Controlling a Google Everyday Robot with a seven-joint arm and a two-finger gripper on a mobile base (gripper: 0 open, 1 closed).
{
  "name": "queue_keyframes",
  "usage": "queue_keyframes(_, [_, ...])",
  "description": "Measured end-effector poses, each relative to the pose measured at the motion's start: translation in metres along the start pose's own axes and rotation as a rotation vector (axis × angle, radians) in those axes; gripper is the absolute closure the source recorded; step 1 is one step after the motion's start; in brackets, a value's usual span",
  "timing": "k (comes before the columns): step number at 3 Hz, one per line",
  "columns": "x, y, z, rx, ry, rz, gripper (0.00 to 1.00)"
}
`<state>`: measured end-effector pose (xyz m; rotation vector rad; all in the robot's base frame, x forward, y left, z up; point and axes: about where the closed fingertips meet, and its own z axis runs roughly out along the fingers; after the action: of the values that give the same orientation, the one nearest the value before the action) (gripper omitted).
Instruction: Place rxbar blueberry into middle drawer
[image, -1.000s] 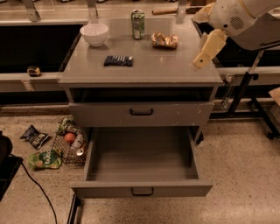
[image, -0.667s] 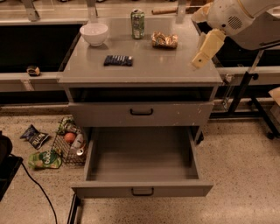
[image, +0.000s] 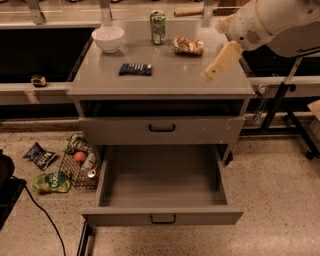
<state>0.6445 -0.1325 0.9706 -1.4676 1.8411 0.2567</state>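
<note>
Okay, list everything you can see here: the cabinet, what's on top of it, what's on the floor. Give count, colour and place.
rxbar blueberry: one, dark navy, flat on the cabinet top, left of centre
bowl: one, white, top, back left
drink can: one, green, upright, top, back centre
snack bag: one, golden-brown, top, back right
middle drawer: one, grey, pulled open
upper drawer: one, grey, shut, above the open one
wire basket: one, dark, floor, left of the cabinet
dark bag: one, floor, far left
green bag: one, floor, beside the basket
arm: one, white, upper right
gripper: one, cream, over the top's right front
</note>
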Motion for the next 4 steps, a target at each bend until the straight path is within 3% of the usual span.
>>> queue_keyframes(2, [-0.029,-0.061,0.085,0.056,-0.272,0.074,0.00])
queue_keyframes(3, [-0.046,-0.076,0.120,0.046,-0.316,0.067,0.00])
queue_keyframes(4, [-0.049,-0.078,0.124,0.044,-0.322,0.065,0.00])
